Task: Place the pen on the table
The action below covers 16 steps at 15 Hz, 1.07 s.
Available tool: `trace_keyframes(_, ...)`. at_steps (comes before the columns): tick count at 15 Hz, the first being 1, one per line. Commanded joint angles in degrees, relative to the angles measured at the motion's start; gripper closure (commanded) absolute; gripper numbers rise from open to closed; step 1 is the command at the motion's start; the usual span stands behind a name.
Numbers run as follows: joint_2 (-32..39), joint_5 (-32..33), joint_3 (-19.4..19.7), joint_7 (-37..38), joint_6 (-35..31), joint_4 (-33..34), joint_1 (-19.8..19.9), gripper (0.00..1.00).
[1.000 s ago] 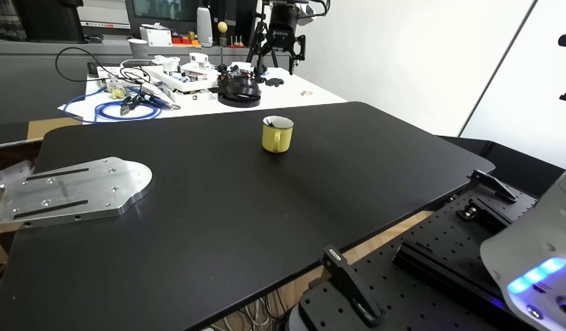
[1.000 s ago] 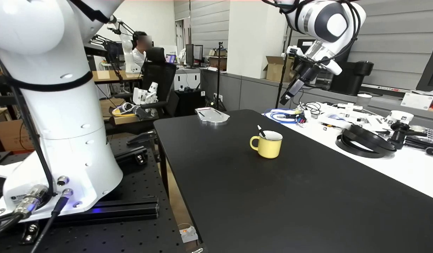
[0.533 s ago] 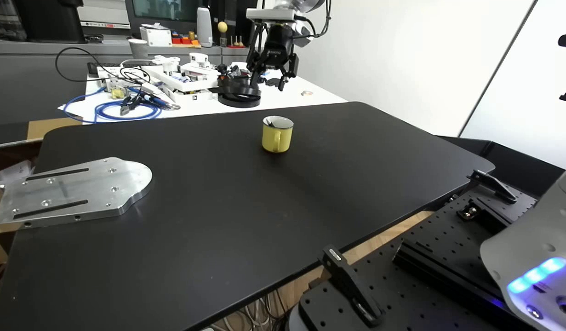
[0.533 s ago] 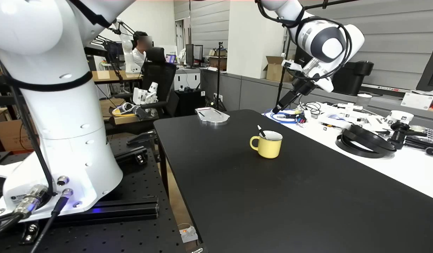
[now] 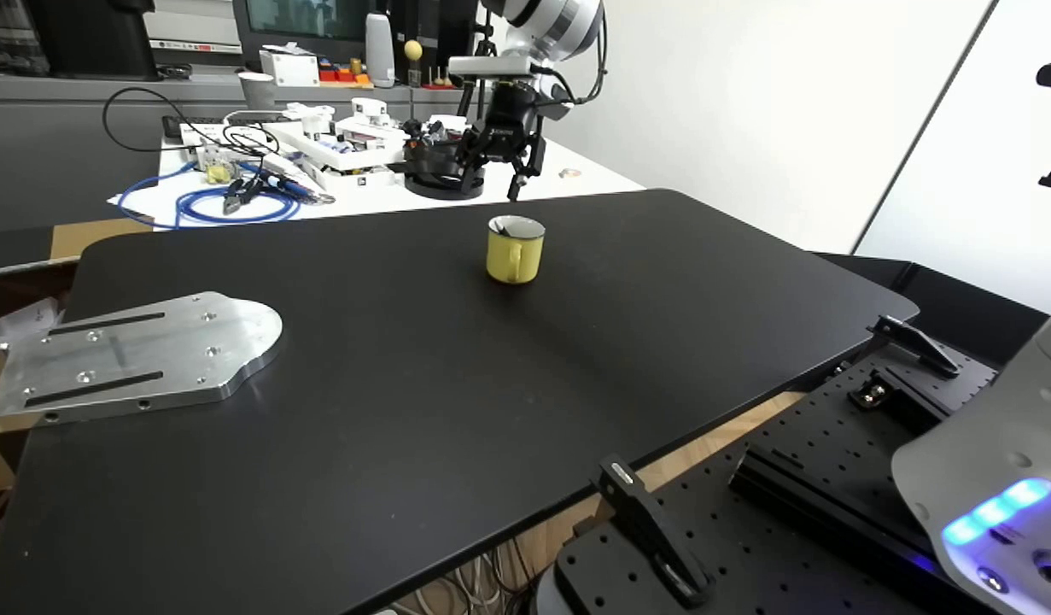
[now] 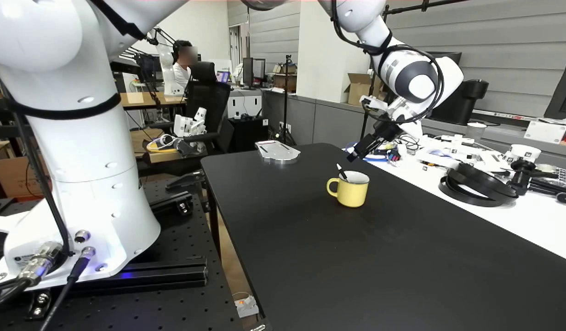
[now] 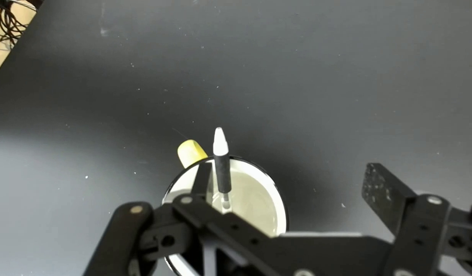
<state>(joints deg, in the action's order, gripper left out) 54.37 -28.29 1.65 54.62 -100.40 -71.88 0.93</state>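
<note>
Your gripper (image 7: 291,182) is closest in the wrist view, fingers (image 7: 385,193) spread wide, holding nothing; this looks like the approach. Past them the pen (image 7: 222,168) leans in the yellow mug (image 6: 354,195), its white end over the rim at 12 o'clock, nearer your 9 o'clock finger than the 3 o'clock one. The next move probably calls for easing toward 9 o'clock to centre the pen, then lowering, pinching and drawing it out to lay on the black table (image 7: 335,96). Farther out, in an exterior view, your arm (image 6: 397,64) slants down and folds back at the wrist, gripper aimed toward 8 o'clock
</note>
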Motion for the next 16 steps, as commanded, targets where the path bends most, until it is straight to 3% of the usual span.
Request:
trace_keyframes(1,-0.59,-0.69,-0.6,2.83,-0.66,-2.56,0.69,0.0)
trace_keyframes(16,-1.15,-1.21,-0.8,3.29,-0.53,-6.95,0.74,0.0)
